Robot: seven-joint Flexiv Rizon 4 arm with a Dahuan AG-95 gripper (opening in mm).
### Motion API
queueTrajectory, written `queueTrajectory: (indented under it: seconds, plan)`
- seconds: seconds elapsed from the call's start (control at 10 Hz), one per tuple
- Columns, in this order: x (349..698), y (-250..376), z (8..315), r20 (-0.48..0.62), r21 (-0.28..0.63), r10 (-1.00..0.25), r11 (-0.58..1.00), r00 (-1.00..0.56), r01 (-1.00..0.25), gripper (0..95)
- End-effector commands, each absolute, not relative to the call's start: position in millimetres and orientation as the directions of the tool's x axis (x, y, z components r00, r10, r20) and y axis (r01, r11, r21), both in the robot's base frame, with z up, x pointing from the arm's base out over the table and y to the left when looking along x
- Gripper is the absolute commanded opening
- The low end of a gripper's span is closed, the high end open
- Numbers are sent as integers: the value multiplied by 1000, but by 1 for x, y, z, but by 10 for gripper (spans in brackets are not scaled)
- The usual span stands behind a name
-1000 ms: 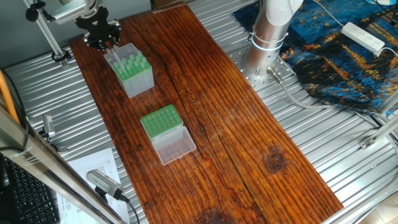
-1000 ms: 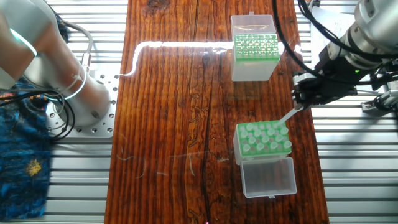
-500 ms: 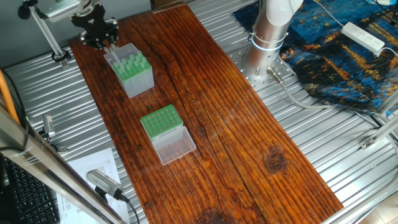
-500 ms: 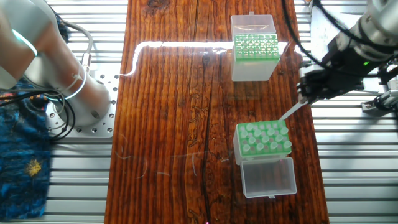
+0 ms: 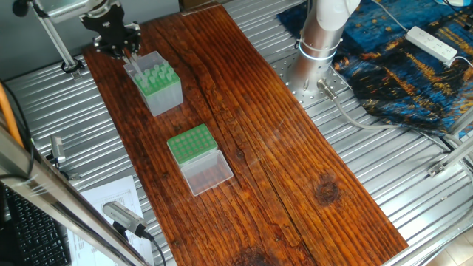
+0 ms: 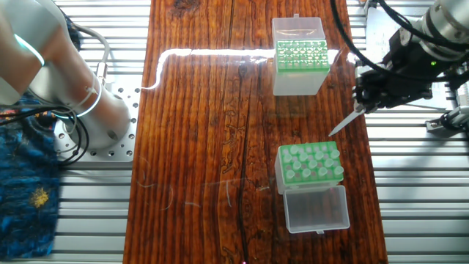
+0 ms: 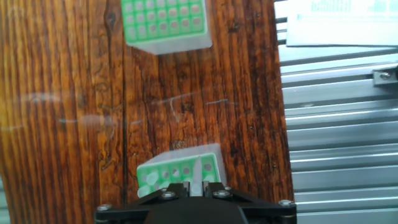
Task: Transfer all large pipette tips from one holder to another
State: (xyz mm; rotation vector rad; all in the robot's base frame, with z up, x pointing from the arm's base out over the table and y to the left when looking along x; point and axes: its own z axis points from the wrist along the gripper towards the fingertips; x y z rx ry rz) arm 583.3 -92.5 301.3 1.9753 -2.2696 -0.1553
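Observation:
My gripper (image 6: 360, 108) is shut on one pale large pipette tip (image 6: 341, 125), which hangs slanted just above and beside the far right corner of the taller grey-sided holder (image 6: 316, 210). Several more tips (image 6: 305, 159) stand in its green top plate. In the one fixed view the gripper (image 5: 127, 53) holds the tip (image 5: 134, 66) over the holder (image 5: 164, 98). The low green rack (image 6: 300, 57) with its clear lid (image 6: 297, 29) open stands apart; its holes look empty. The hand view shows the held tip (image 7: 198, 176) over the holder (image 7: 163, 176), and the rack (image 7: 163, 22) ahead.
Both boxes stand on a dark wooden board (image 5: 281, 148) laid on a ribbed metal table. The arm's base (image 5: 319, 37) is at the board's side, with a blue cloth (image 5: 403, 70) and a power strip (image 5: 432, 43) beyond. A metal stand (image 5: 58, 41) is near the gripper.
The gripper has risen and drawn back from the taller holder with the tip. The tip's point, which was at the holder's top plate, now hangs free of it.

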Motion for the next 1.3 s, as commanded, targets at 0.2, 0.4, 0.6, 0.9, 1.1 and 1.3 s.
queueTrajectory:
  seconds: [0.2,0.4,0.6,0.9,1.1,1.3]
  plan:
    - [593,-79,307,29,167,-987,162,-160,-973,0]
    - [598,-67,309,27,167,-982,191,-189,-967,0]
    - [601,-53,307,29,166,-978,209,-207,-964,0]
    - [599,-28,307,35,164,-969,248,-246,-955,0]
    - [600,-15,306,41,162,-967,254,-250,-954,0]
    - [598,-2,309,47,160,-955,296,-292,-942,0]
